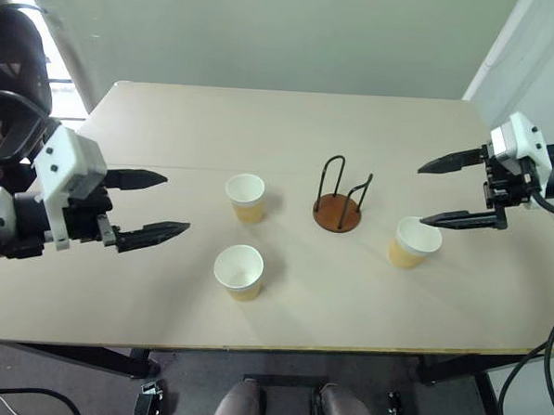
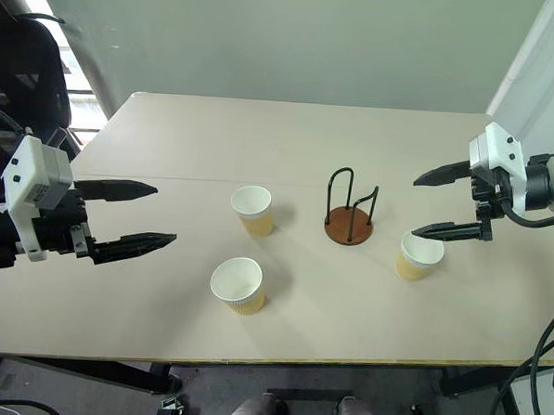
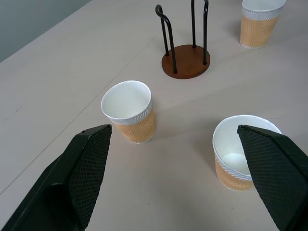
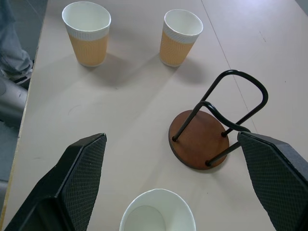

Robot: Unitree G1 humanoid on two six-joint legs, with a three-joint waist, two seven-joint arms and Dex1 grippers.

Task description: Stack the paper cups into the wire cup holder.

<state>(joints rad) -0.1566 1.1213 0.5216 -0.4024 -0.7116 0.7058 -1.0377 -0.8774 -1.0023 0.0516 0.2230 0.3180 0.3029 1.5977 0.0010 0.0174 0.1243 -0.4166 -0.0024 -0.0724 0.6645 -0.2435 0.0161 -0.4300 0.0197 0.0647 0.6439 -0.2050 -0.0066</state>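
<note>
Nearest the camera, a tapered paper cup (image 1: pixel 238 271) with white rim and pale yellow-tan ribbed wall stands upright and empty near the front edge of the beige counter (image 1: pixel 290 134). A second identical cup (image 1: pixel 246 197) stands upright behind it, toward the counter's middle. A third identical cup (image 1: pixel 414 243) stands upright on the robot's right side. Between the second and third cups sits the wire cup holder (image 1: pixel 339 202), a round reddish-brown disc base with thin black wire loops rising upright; it holds no cup. All three cups stand apart from the holder and from one another.

Left tool (image 1: pixel 154 204): two black fingers spread wide, holding nothing, hovering above the counter on the robot's left, well apart from the two nearer cups; in the left wrist view those two cups appear between its fingers (image 3: pixel 86 168), with the holder beyond.

Right tool (image 1: pixel 445 190): two black fingers likewise spread wide and empty, pointing inward over the counter's right side, with its lower finger well above the third cup and clear of it. In the right wrist view the holder's base (image 4: pixel 199 139) lies between its fingers (image 4: pixel 79 178).
</note>
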